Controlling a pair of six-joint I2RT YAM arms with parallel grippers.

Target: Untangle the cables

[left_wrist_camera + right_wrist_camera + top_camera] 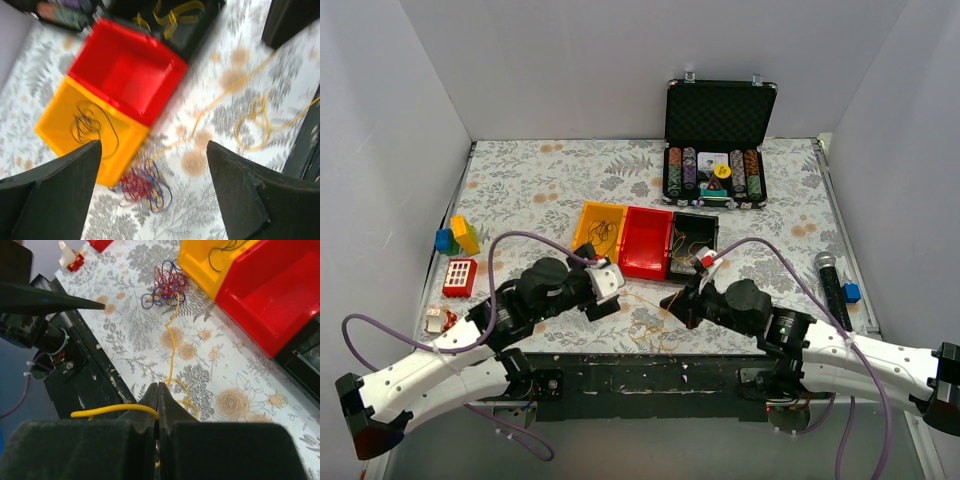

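Yellow bin [75, 130] with loops of dark wire [92, 125]; red bin [127, 70] touching it; then black bin [692, 240] with coiled yellow strands [170, 15]. Open case [718, 150] at the back, rows of chips inside.

Cable clump [142, 182], red, purple and yellow, on the table just outside the yellow bin, below and beyond the fingers of the left gripper [153, 145], spread wide, gripping nothing. Right gripper [158, 390] pinched tight on the yellow cable [105, 410] trailing from the clump.

Floral tablecloth [540, 180]; plain white walls [570, 60].

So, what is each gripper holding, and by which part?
The right gripper pinches the yellow wire along its loose stretch, away from the clump. The open left gripper holds nothing.
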